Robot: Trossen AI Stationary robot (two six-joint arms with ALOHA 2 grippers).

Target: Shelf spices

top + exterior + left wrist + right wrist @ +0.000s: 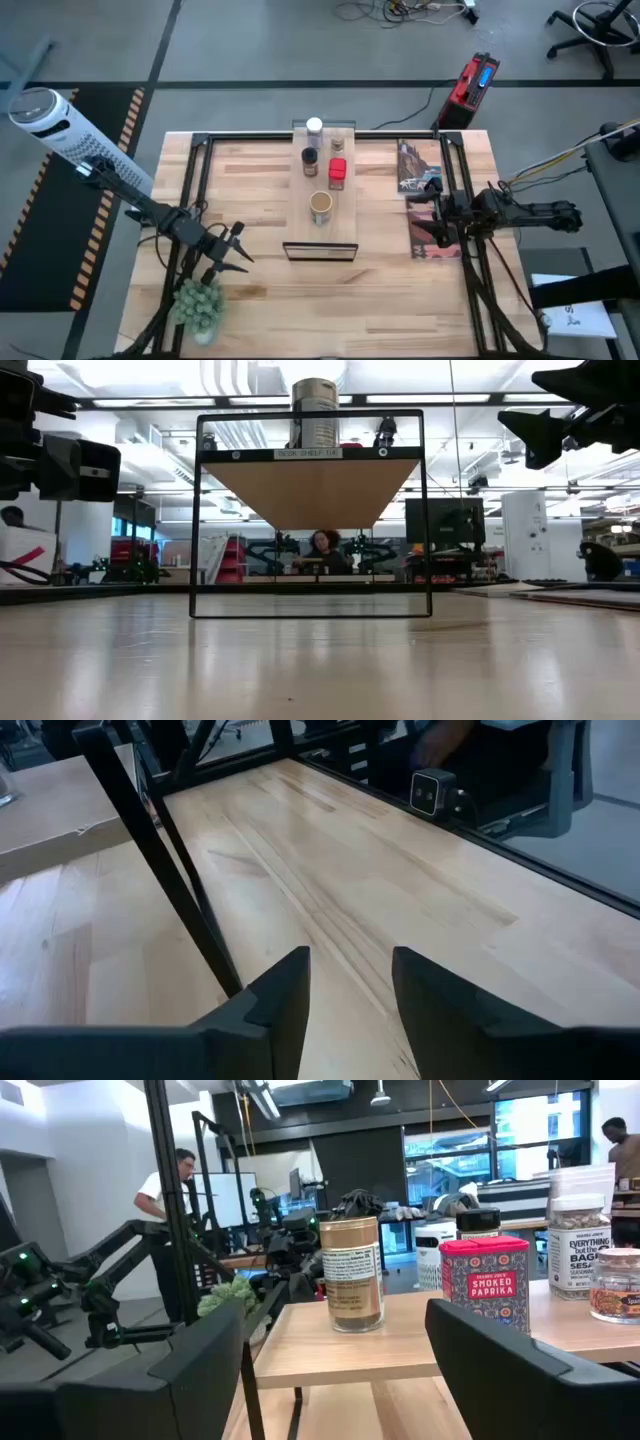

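Spread right jaws [335, 1370] face the tan-topped jar [351, 1273] and red tin [484, 1280] on the shelf [400, 1342]; left jaws [347, 995] partly open.

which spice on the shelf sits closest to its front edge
The tan-topped round jar. It stands alone nearer the shelf's front edge; the red tin, black-lidded jar and white-capped jar sit farther back.

Shelf [345, 212] stands mid-surface [300, 300]; five spices on it: white-capped jar [314, 127] & small glass jar at back, black-lidded jar [309, 159] & tin [337, 174] in middle, round jar [320, 207] frontmost; two flat picture boards lie right of shelf; plant [198, 305] at front-left.
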